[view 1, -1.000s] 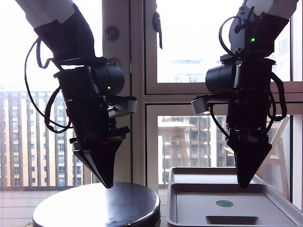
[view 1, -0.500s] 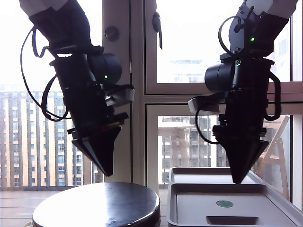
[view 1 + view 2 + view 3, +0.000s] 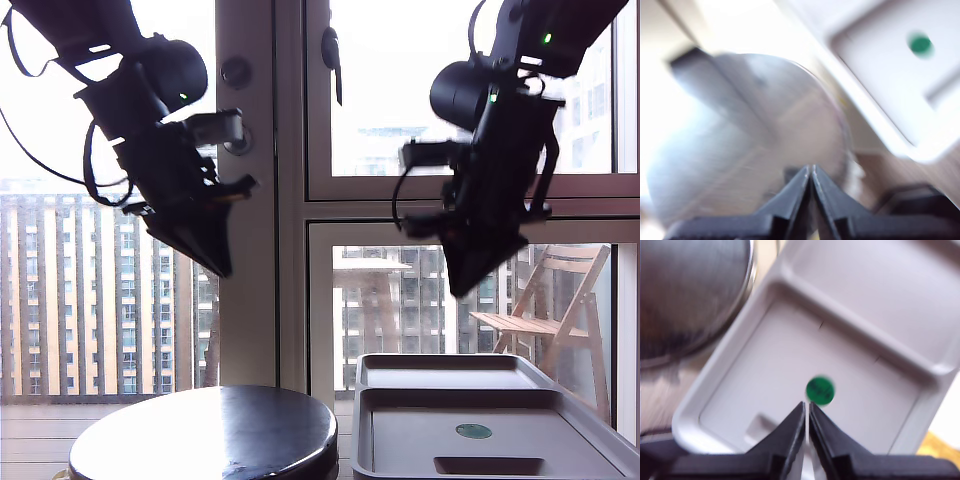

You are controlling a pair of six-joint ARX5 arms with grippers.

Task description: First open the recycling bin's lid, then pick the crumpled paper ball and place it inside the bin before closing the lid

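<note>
My first gripper (image 3: pixel 222 268) and my second gripper (image 3: pixel 458 288) risen since earlier, jaws closed, empty

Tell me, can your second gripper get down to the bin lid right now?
Probably yes. My second gripper hangs shut above the lid, pointing near its green mark, with nothing between them. The lid lies flat, and its recessed handle is uncovered.

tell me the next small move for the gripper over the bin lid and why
Probably lower my second gripper toward the near rim of the flat grey rectangular plastic lid. The lid lies closed, no paper ball shows, and both grippers hang high with fingers pressed together. My first gripper looks at the round dark glossy table, so the second is better placed.
</note>
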